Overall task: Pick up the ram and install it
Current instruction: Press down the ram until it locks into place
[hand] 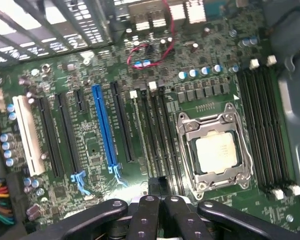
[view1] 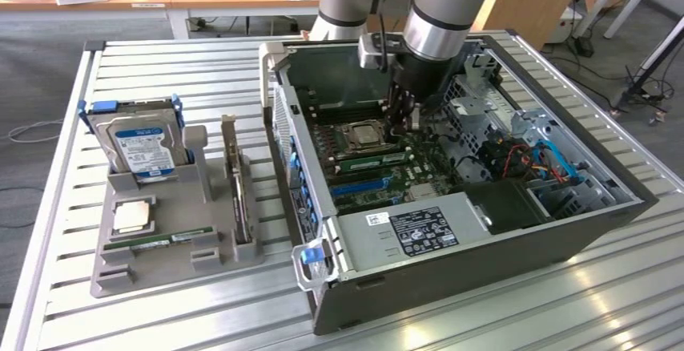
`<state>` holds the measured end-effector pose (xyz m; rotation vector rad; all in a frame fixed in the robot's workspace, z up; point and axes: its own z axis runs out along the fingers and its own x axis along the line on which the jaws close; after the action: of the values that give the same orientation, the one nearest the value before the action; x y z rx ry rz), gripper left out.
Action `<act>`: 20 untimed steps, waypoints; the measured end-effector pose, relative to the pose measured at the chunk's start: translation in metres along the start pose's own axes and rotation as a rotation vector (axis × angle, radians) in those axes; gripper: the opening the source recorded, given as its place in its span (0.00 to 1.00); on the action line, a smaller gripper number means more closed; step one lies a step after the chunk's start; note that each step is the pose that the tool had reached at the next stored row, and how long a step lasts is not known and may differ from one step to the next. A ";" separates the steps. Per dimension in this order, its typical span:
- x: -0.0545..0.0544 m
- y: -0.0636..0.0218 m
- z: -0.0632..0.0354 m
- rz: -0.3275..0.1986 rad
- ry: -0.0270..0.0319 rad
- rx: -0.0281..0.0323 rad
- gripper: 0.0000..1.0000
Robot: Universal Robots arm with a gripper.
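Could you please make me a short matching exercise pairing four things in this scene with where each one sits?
Things:
1. hard drive
2. loose CPU chip
3. gripper
4. ram stick

Places:
A. flat near the front of the grey holder
B. inside the open computer case, over the motherboard
C. flat on the holder, in front of the hard drive
D. upright at the holder's back

Pairs: 1-D, 2-C, 3-B, 4-A
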<state>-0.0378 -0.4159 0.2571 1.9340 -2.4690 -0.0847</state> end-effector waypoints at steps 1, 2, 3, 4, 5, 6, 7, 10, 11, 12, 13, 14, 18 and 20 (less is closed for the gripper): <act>0.000 0.0001 0.0000 0.012 -0.0006 0.0004 0.11; 0.000 0.0002 0.0000 0.024 -0.0011 0.0007 0.11; 0.000 0.0003 0.0000 0.036 -0.0017 0.0011 0.11; 0.000 0.0004 0.0000 0.049 -0.0022 0.0015 0.11; 0.000 0.0005 0.0000 0.061 -0.0028 0.0019 0.11; 0.000 0.0006 0.0001 0.074 -0.0034 0.0023 0.11; 0.000 0.0007 0.0000 0.088 -0.0040 0.0026 0.11; 0.000 0.0010 0.0001 0.125 -0.0057 0.0038 0.11; 0.000 0.0011 0.0001 0.137 -0.0062 0.0041 0.11; 0.000 0.0012 0.0001 0.149 -0.0067 0.0045 0.11; 0.000 0.0012 0.0001 0.162 -0.0073 0.0049 0.11; 0.000 0.0013 0.0001 0.174 -0.0078 0.0052 0.11; 0.000 0.0017 0.0001 0.227 -0.0103 0.0069 0.11; 0.000 0.0018 0.0001 0.256 -0.0116 0.0077 0.11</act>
<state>-0.0397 -0.4159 0.2571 1.6056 -2.7023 -0.0850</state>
